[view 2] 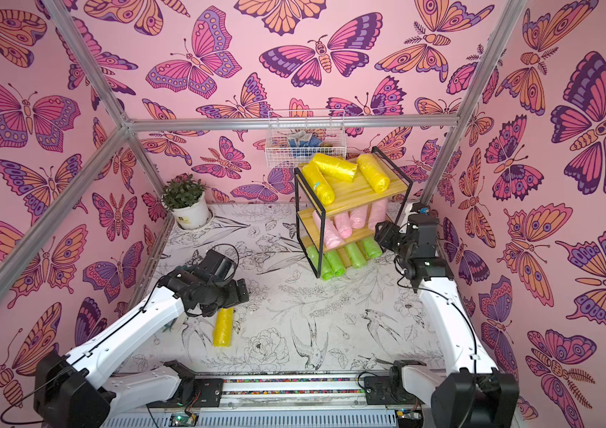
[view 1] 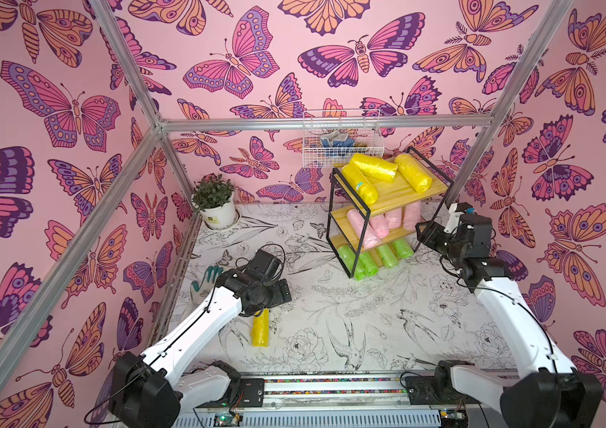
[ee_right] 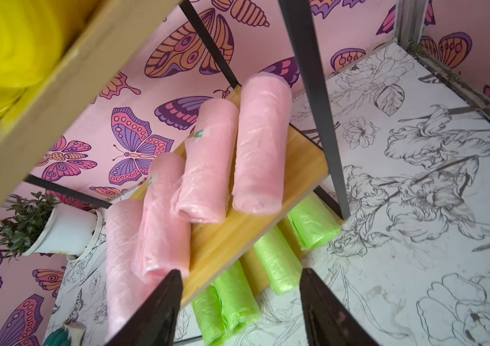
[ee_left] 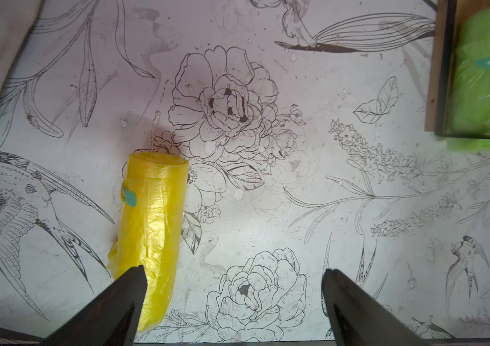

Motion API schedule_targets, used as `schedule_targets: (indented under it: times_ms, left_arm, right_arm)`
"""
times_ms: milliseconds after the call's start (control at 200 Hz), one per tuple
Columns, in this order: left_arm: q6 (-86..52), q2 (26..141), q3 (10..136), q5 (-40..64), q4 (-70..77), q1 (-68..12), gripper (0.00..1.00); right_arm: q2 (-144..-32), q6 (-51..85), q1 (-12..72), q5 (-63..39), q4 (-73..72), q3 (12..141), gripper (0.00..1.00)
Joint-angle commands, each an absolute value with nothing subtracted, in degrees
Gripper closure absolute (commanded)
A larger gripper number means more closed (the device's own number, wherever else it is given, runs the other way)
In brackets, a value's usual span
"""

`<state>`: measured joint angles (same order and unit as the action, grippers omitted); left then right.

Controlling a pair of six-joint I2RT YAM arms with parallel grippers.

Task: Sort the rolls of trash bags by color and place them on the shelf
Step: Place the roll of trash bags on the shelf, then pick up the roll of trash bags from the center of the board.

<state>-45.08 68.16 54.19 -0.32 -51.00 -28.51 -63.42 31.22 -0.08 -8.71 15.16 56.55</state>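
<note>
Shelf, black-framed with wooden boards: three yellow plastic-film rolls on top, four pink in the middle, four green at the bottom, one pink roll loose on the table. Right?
No. The loose crinkly plastic-film roll on the table is yellow, not pink; both top views show it. Rest stands.

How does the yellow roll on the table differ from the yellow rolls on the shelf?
The yellow roll on the table lies alone by the open left gripper; the three shelved yellow rolls sit on top of the shelf, two touching. It is unsorted; they are placed. All share bright yellow crinkly film.
</note>
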Motion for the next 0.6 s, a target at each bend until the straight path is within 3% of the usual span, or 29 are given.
schedule_targets:
  times_ms: [0, 160, 596]
  left_arm:
    - [-43.2, 68.9, 54.1, -0.7, -52.9, -27.7, 0.03]
    - [-42.2, 70.6, 53.3, -1.4, -52.7, -27.1, 0.03]
    - [-41.1, 76.4, 49.6, -1.9, -50.9, -24.5, 0.05]
  right_arm:
    - [-58.3, 33.7, -0.4, -9.4, 20.6, 53.2, 0.34]
    - [-50.8, 36.2, -0.4, -11.2, 22.9, 48.0, 0.3]
    - [-40.4, 37.6, -0.4, -17.8, 29.4, 43.5, 0.3]
